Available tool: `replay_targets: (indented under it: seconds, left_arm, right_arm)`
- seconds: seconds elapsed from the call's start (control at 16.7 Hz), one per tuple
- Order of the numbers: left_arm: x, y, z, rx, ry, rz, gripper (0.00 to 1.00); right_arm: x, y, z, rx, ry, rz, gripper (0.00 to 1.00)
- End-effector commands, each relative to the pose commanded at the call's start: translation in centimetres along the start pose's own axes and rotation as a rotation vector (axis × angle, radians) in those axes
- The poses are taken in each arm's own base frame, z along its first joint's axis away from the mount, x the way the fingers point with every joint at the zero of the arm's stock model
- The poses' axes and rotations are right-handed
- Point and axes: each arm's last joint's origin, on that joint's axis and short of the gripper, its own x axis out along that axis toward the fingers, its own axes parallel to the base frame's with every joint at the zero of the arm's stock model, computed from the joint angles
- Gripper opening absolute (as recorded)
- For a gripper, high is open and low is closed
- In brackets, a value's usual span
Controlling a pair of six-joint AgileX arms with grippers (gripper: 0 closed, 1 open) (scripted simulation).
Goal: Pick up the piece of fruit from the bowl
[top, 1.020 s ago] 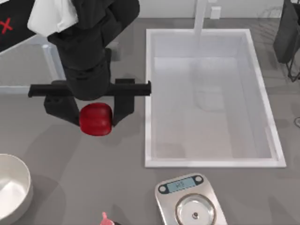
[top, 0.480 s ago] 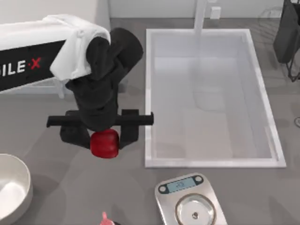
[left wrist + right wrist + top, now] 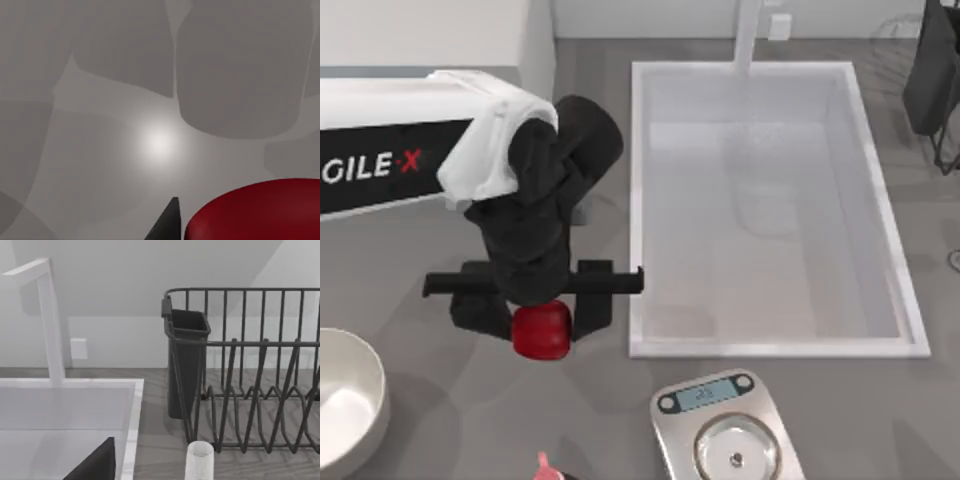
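Note:
The piece of fruit (image 3: 541, 332), small, glossy and red, is held between the black fingers of my left gripper (image 3: 541, 326), which is shut on it above the grey counter. In the left wrist view the fruit (image 3: 260, 212) shows beside one dark fingertip (image 3: 167, 226), with bare counter beneath. The white bowl (image 3: 377, 388) sits at the front left corner, apart from the fruit and to its left. My right arm (image 3: 932, 75) is parked at the far right.
A white sink (image 3: 636, 200) with a faucet (image 3: 748, 35) lies just right of the left gripper. A steel scale (image 3: 728, 435) stands at the front, a tiny pink thing (image 3: 544, 464) near it. A black dish rack (image 3: 250, 375) and a white cup (image 3: 199, 460) are at the back right.
My left gripper has carried the fruit toward the table's front and slightly right, and lower, the last half second only a little. The right arm has not moved.

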Motion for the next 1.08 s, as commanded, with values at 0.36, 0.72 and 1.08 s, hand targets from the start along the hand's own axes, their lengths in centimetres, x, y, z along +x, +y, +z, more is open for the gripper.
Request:
replay_targets:
  seconds: [0.36, 0.72, 1.08]
  left_arm:
    - [0.0, 0.0, 0.0, 0.0, 0.0, 0.0, 0.53]
    - [0.0, 0.0, 0.0, 0.0, 0.0, 0.0, 0.98]
    - [0.0, 0.0, 0.0, 0.0, 0.0, 0.0, 1.0]
  right_arm:
    - [0.0, 0.0, 0.0, 0.0, 0.0, 0.0, 1.0]
    - [0.0, 0.0, 0.0, 0.0, 0.0, 0.0, 1.0]
    - [0.0, 0.0, 0.0, 0.0, 0.0, 0.0, 1.0]
